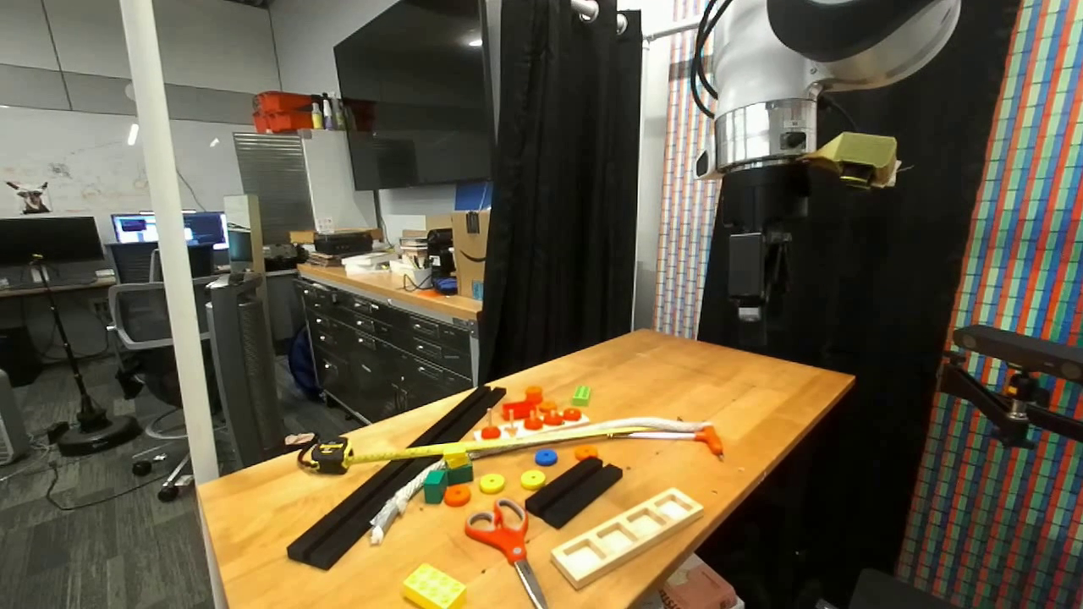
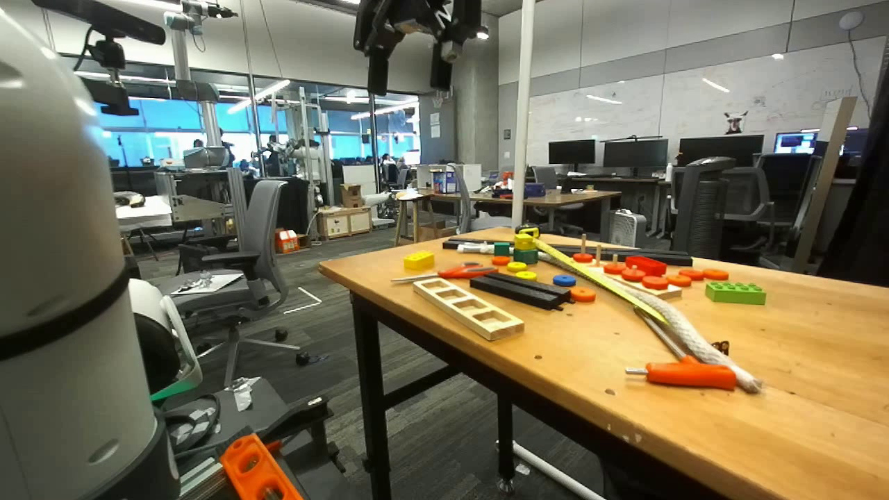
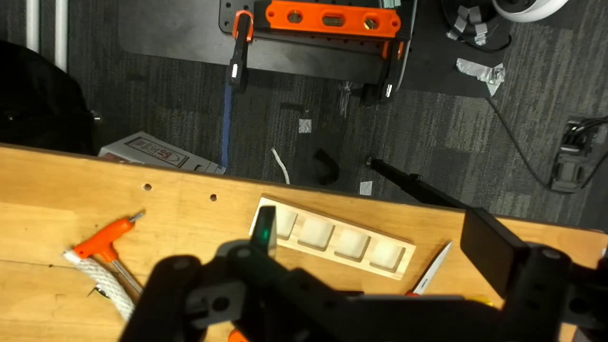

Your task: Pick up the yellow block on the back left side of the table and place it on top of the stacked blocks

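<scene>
A yellow studded block [image 1: 434,587] lies near a table [image 1: 744,381] corner, beside the scissors; it also shows in an exterior view [image 2: 419,260]. In the wrist view only a yellow sliver [image 3: 480,300] shows past the gripper. The stacked blocks are green blocks [image 1: 461,474] with a smaller yellow piece [image 1: 457,458] on top, also in an exterior view [image 2: 526,256]; the gripper hides them in the wrist view. My gripper [image 2: 410,83] is open and empty, high above the table; in the wrist view its fingers [image 3: 377,240] stand wide apart.
Scissors [image 1: 508,537], a wooden compartment tray [image 1: 626,539], black rails [image 1: 574,493], and yellow and orange discs lie around. A tape measure [image 1: 326,455] with its tape out and a rope cross the table. An orange-red peg cluster [image 1: 533,414], a light-green block [image 1: 581,395] and an orange-handled tool [image 1: 709,440] lie further along.
</scene>
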Motion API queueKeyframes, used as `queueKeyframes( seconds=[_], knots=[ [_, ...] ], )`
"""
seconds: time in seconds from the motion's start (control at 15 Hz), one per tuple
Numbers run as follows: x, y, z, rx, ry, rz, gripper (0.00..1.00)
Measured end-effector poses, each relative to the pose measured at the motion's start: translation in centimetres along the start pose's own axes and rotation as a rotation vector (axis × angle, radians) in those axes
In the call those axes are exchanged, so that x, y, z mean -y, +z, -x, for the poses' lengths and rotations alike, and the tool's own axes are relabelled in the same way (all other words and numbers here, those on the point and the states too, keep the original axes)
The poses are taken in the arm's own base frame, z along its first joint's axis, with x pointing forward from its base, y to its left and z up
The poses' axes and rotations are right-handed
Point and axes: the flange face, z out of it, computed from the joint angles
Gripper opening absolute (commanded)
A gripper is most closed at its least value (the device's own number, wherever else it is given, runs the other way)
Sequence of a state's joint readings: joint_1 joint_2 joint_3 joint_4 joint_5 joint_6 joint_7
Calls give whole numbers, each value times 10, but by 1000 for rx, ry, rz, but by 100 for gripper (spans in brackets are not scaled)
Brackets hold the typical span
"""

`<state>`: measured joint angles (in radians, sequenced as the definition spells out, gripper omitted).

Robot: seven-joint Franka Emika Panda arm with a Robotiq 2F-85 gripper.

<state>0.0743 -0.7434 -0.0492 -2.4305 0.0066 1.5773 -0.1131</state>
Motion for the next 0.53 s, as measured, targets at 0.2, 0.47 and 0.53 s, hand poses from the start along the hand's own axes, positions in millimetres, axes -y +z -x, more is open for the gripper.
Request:
queueKeyframes(
  seconds=[0.2, 0.47, 0.53],
  knots=[
    [0, 3, -3, 9, 0, -1, 100],
    [0, 3, -3, 9, 1, -1, 100],
    [0, 3, -3, 9, 1, -1, 100]
  ],
)
